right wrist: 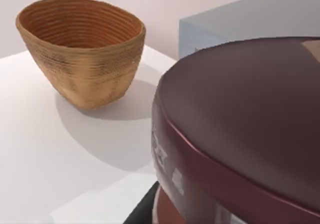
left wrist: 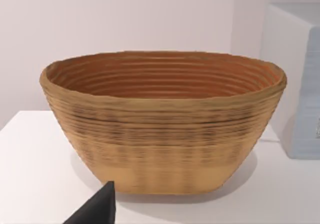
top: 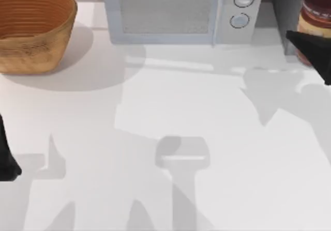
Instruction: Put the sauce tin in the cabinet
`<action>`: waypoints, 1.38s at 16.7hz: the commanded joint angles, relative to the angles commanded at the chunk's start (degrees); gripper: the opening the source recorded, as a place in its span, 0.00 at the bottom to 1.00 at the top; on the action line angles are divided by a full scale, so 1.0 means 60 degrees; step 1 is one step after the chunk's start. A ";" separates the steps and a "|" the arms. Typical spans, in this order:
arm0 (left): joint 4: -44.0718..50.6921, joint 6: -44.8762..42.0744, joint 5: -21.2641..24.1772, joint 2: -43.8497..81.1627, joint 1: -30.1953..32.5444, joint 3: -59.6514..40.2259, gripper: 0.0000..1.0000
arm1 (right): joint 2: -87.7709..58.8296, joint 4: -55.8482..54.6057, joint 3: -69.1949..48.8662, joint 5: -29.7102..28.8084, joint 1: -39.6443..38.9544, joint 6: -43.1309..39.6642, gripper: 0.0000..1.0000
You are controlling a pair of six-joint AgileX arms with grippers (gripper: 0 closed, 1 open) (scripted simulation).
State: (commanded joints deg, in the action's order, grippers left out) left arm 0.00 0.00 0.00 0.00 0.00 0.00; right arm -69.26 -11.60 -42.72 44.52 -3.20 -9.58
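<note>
The sauce tin (top: 316, 11), with a dark maroon lid and an orange label, hangs raised at the table's far right, just in front of the dark grey cabinet (top: 281, 3). My right gripper (top: 313, 47) is shut on it, with a black finger (top: 304, 41) against its side. The right wrist view has the maroon lid (right wrist: 250, 124) very close. My left arm (top: 6, 161) is parked at the table's left edge, and one black fingertip (left wrist: 97, 209) pokes into the left wrist view.
A woven basket (top: 33, 27) stands at the back left and faces the left wrist camera (left wrist: 165, 124). A pale microwave (top: 176, 11) with two round knobs sits at the back centre, beside the cabinet. The white table (top: 170, 102) spreads in front.
</note>
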 joint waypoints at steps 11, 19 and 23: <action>0.0000 0.0000 0.0000 0.0000 0.0000 0.0000 1.00 | 0.9897 0.1823 0.5951 -0.6193 0.0565 0.1435 0.00; 0.0000 0.0000 0.0000 0.0000 0.0000 0.0000 1.00 | 1.1543 0.1933 0.7120 -0.7419 0.0534 0.1597 0.00; 0.0000 0.0000 0.0000 0.0000 0.0000 0.0000 1.00 | 1.1426 0.1951 0.7010 -0.7402 0.0504 0.1610 0.00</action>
State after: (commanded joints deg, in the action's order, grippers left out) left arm 0.00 0.00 0.00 0.00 0.00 0.00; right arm -0.70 0.11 -0.65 0.10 -0.18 0.07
